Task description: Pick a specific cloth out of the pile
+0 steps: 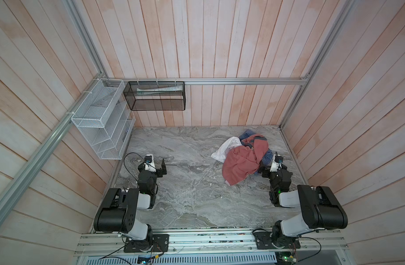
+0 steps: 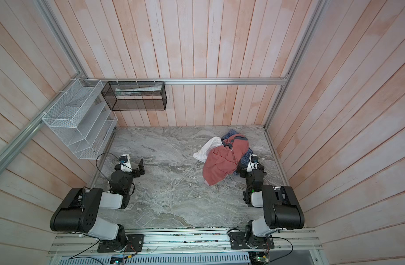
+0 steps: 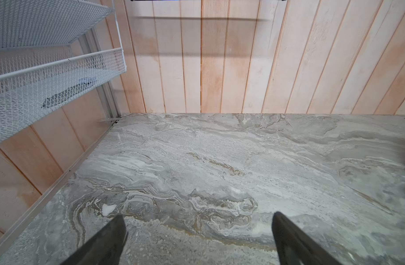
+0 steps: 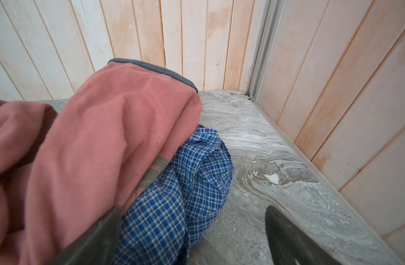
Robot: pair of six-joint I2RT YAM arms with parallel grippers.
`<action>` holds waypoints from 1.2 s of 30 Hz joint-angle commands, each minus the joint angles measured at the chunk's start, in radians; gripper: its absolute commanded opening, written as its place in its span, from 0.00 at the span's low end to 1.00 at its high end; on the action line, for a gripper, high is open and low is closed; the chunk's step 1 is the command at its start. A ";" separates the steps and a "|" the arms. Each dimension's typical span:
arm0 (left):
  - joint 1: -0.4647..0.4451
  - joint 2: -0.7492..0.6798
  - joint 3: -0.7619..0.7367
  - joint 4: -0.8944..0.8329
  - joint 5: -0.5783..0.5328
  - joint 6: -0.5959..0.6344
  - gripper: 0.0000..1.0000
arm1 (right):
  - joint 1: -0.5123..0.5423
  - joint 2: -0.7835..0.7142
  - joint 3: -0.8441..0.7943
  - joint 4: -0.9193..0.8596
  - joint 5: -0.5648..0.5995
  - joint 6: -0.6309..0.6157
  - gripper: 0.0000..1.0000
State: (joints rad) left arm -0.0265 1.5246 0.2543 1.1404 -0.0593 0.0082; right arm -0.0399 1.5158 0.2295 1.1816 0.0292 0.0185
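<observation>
In both top views, finds the pile (image 1: pixel 242 158) heaped on the grey marbled bench (image 1: pixel 192 197), right of centre in the frame and toward the far wall. Shows the salmon-pink garment (image 1: pixel 237 166) draped over most of the heap, with the white cloth (image 1: pixel 224 149) poking out at its left edge. Shows the cloth (image 1: pixel 247 133), blue-and-white checked, only in patches, at the heap's upper edge and at its right edge, and otherwise buried under the pink. Places the right tool (image 1: pixel 273 166) hard against the heap's right edge, low over the bench. Places the left tool (image 1: pixel 153 165) in the left half of the frame, well apart from the heap, over bare bench. Notes a white wire rack (image 1: pixel 98 114) on the left wall and a black mesh basket (image 1: pixel 155 98) on the back rail, upper left of centre.

In the left wrist view, shows both dark fingers (image 3: pixel 105 241) spread wide, with nothing between them but bare bench.

In the right wrist view, shows the jaws spread wide too, clamped on nothing. Puts one of the fingers (image 4: pixel 98 234) against the pink garment's edge and the checked folds, and the other clear of all fabric over bare bench. Finds the cloth bunched between the two, tucked under the pink garment and resting on the bench. Picks out grey trim along the pink garment's far edge.
</observation>
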 commanded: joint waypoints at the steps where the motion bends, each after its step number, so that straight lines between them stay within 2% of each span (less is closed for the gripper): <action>1: 0.004 0.015 0.013 0.005 0.004 0.008 1.00 | 0.006 0.007 0.019 0.020 0.016 0.006 0.98; 9: 0.006 0.015 0.015 0.000 0.011 0.006 1.00 | 0.007 0.007 0.019 0.018 0.015 0.006 0.98; 13: 0.042 0.015 0.040 -0.046 0.071 -0.017 1.00 | 0.006 0.007 0.020 0.018 0.014 0.008 0.98; 36: 0.043 0.017 0.043 -0.049 0.073 -0.016 1.00 | 0.007 0.008 0.020 0.020 0.013 0.006 0.98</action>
State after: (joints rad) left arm 0.0132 1.5261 0.2810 1.0950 -0.0029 -0.0036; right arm -0.0399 1.5158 0.2298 1.1816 0.0292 0.0185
